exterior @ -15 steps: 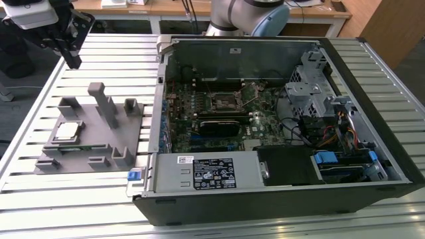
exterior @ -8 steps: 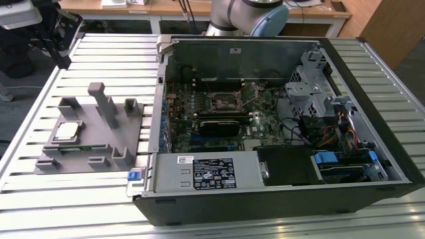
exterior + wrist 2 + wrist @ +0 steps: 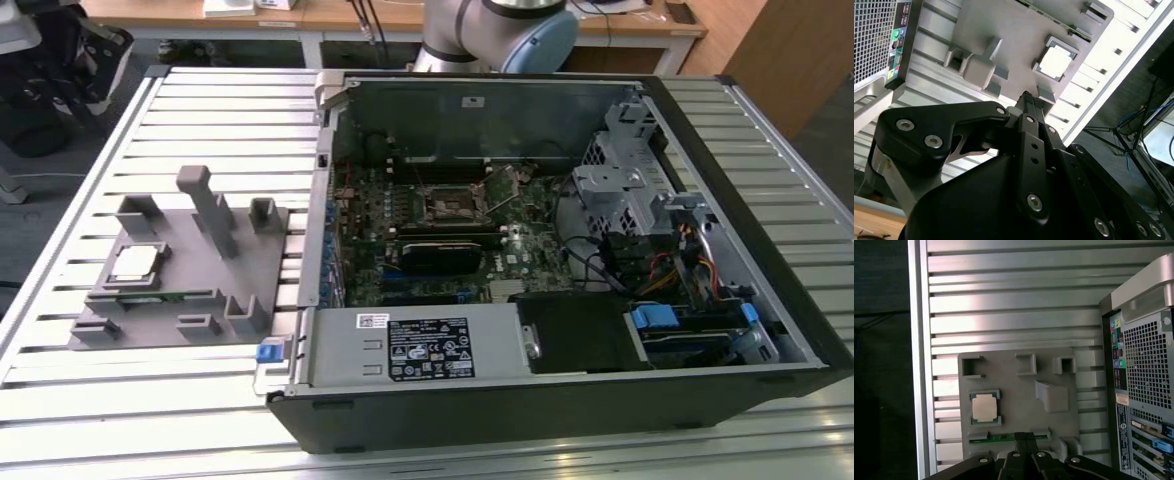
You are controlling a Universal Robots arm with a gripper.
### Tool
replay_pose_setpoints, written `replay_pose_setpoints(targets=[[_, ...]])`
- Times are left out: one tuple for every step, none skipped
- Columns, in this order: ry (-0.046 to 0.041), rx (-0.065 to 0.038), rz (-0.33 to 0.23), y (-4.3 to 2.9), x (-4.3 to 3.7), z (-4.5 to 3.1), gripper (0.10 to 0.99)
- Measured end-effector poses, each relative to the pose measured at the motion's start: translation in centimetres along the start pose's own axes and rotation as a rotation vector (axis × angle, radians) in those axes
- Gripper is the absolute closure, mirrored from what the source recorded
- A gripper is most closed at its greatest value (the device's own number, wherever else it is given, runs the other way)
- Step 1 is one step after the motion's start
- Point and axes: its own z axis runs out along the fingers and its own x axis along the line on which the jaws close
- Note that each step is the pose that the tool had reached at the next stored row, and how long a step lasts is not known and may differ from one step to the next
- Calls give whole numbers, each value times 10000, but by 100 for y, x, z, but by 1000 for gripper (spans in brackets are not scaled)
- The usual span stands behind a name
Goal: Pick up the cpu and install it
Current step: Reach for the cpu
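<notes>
The cpu (image 3: 134, 263) lies in its pocket on the grey fixture (image 3: 160, 325) at the exterior view's left — apart from the gripper (image 3: 1025, 436), whose jaws are pressed together on nothing — and a descent in that state would probably strike the chip's lid instead of straddling it.

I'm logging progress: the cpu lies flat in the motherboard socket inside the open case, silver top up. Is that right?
Not quite. The cpu lies flat, silver top up, but in a pocket of the gray tray beside the open case, not in the socket. The exterior view shows it at that view's left, and both wrist views show it too.
</notes>
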Motion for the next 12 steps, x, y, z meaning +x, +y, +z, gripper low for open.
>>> replay_pose_setpoints(targets=[[0, 0, 0, -3, 32, 1, 980], [-1, -1, -1, -5, 63, 2, 980], [0, -1, 0, -8, 94, 2, 980], [0, -1, 0, -10, 128, 3, 980], [2, 1, 1, -12, 160, 3, 980], [1, 0, 1, -15, 192, 4, 980], [1, 0, 1, -17, 222, 6, 980], [2, 0, 0, -20, 253, 6, 980], [2, 0, 1, -22, 283, 8, 980], [3, 0, 1, -24, 314, 8, 980], [5, 1, 0, -27, 344, 9, 980], [6, 0, 0, -29, 374, 10, 980]])
